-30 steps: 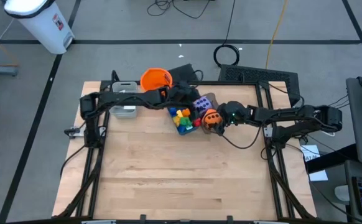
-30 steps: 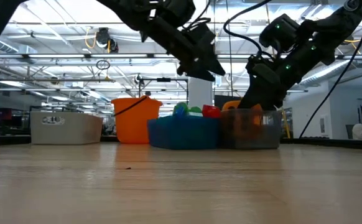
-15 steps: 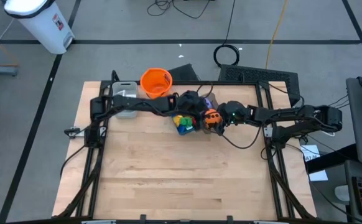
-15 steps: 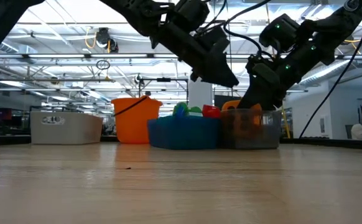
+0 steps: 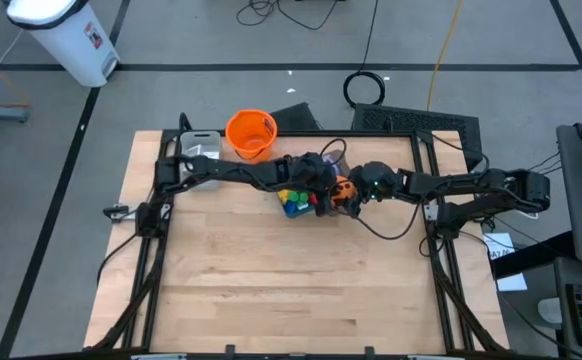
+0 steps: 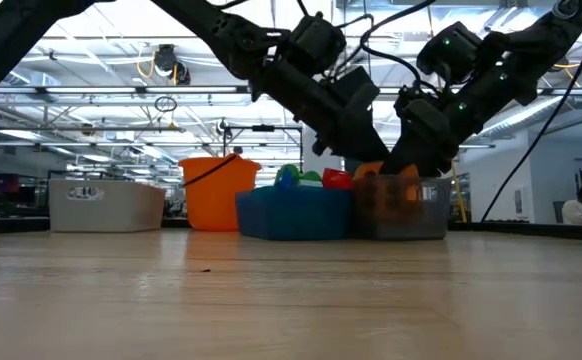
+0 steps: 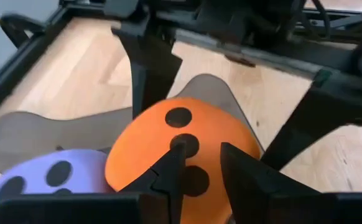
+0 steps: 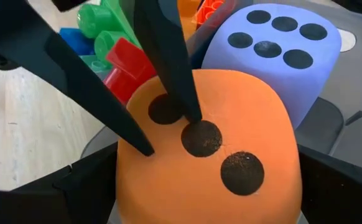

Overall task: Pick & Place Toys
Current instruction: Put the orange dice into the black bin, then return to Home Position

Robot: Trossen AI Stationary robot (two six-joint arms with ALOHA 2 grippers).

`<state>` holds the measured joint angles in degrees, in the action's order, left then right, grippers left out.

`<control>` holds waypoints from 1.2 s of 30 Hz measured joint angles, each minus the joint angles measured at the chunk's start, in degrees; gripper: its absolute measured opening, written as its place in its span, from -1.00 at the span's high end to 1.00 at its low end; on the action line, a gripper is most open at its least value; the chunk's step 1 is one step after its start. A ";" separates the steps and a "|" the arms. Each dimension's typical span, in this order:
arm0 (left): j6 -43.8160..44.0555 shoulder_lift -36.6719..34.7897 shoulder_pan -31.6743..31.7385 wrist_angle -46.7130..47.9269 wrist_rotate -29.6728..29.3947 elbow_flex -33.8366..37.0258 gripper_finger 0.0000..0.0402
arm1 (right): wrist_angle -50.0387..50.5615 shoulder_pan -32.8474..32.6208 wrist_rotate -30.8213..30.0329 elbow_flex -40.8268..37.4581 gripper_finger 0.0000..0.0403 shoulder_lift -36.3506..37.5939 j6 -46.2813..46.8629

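An orange die (image 8: 212, 155) with black dots lies in a grey tray (image 6: 401, 208), a purple die (image 8: 271, 56) beside it. My left gripper (image 7: 203, 165) reaches down from the table's left onto the orange die (image 5: 343, 186). Only a narrow gap shows between its fingers. My right gripper (image 5: 355, 193) is open, one finger on each side of the same die. Bright bricks (image 8: 112, 43) fill the blue tray (image 6: 296, 215) next to it. My left gripper has both fingertips (image 8: 193, 118) on the orange die's dotted top face (image 7: 181, 134), close together. The fingers slant down from the table's left. The die rests in the grey tray. My right gripper has its fingers beside the die's two sides; I cannot tell whether they touch.
An orange bucket (image 5: 249, 130) and a pale grey tray (image 5: 199, 150) stand at the far left of the table. The wide near half of the wooden table (image 5: 291, 290) holds nothing.
My left gripper has come down and toward the table's right and near edge, from above the trays onto the orange die. The die and the trays have kept their places.
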<state>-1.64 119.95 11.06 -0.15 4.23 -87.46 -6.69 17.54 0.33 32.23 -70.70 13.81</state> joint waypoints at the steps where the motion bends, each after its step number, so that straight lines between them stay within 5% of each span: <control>1: 0.48 0.45 0.08 -0.17 0.13 0.00 0.47 | -0.24 0.00 -0.04 0.00 -0.96 0.00 -0.24; 21: 0.80 1.17 1.59 4.29 -0.49 0.11 0.47 | -6.38 -0.15 5.67 0.07 -0.96 3.01 -2.15; 36: 9.28 -4.90 1.84 -1.21 0.87 0.11 0.47 | -4.13 0.33 -0.28 0.04 -0.96 15.35 -2.76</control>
<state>7.64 115.05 12.90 -1.35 5.10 -87.35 -10.81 17.87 0.05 32.27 -55.34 11.05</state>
